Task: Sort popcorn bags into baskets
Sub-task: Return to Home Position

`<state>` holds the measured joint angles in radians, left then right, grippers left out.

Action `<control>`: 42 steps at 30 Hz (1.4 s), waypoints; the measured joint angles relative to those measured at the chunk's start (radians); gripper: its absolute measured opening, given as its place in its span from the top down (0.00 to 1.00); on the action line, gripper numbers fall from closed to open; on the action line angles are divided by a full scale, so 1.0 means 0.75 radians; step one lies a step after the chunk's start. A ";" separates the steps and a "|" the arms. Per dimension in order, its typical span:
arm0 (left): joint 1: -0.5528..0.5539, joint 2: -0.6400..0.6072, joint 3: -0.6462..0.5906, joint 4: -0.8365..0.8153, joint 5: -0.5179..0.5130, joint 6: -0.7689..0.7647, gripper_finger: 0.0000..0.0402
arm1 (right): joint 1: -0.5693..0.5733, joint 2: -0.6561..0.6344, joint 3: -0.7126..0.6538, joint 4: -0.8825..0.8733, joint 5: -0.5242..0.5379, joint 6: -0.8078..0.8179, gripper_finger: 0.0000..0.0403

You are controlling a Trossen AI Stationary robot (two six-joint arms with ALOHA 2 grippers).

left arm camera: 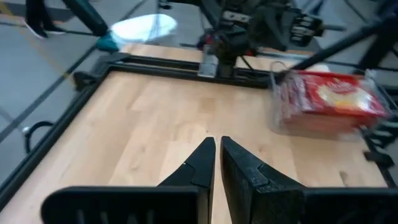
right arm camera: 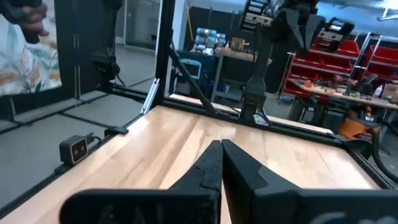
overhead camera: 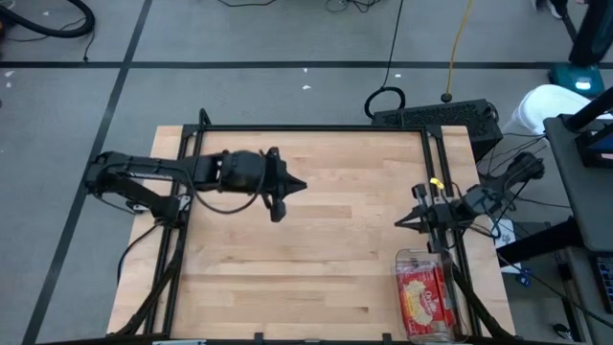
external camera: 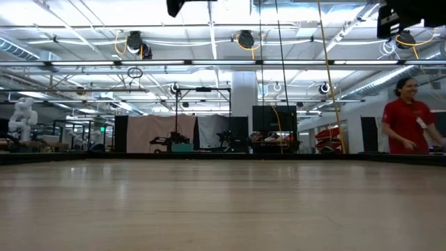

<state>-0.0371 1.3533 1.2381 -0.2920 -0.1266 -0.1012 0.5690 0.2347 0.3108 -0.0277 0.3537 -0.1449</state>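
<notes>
A clear plastic bin [overhead camera: 425, 294] stands at the table's near right corner, filled with red popcorn bags [overhead camera: 424, 292], yellow popcorn picture up. It also shows in the left wrist view [left arm camera: 326, 102]. My left gripper [overhead camera: 299, 185] hangs shut and empty above the table's far middle. My right gripper [overhead camera: 400, 223] is shut and empty at the right edge, just beyond the bin's far end. No loose bags show on the table.
A black metal frame [overhead camera: 316, 128] runs round the table's edges. Bare wooden tabletop [overhead camera: 306, 259] lies between the arms. A person in a red shirt [external camera: 408, 122] stands beyond the table in the low view.
</notes>
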 joint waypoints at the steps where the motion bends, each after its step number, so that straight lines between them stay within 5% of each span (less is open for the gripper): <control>1: 0.023 0.000 0.000 -0.001 0.044 0.022 0.92 | 0.000 -0.010 -0.035 0.039 0.005 0.004 1.00; 8: 0.138 -0.004 -0.122 0.114 0.241 0.057 0.92 | -0.001 -0.043 -0.249 0.303 0.012 0.139 1.00; 21: 0.053 -0.132 -0.667 0.777 0.238 -0.096 0.99 | -0.001 -0.043 -0.388 0.390 0.015 0.204 1.00; 32: 0.045 -0.603 -1.039 0.791 0.030 -0.048 0.99 | -0.002 -0.059 -0.391 0.387 0.080 0.193 1.00; 42: 0.045 -0.977 -1.337 0.803 0.013 -0.041 1.00 | -0.002 -0.060 -0.393 0.447 0.124 0.193 1.00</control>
<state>-0.0032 0.6205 0.2355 0.3103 -0.1167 -0.1322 0.5678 0.1899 0.0158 0.3072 0.4470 0.0001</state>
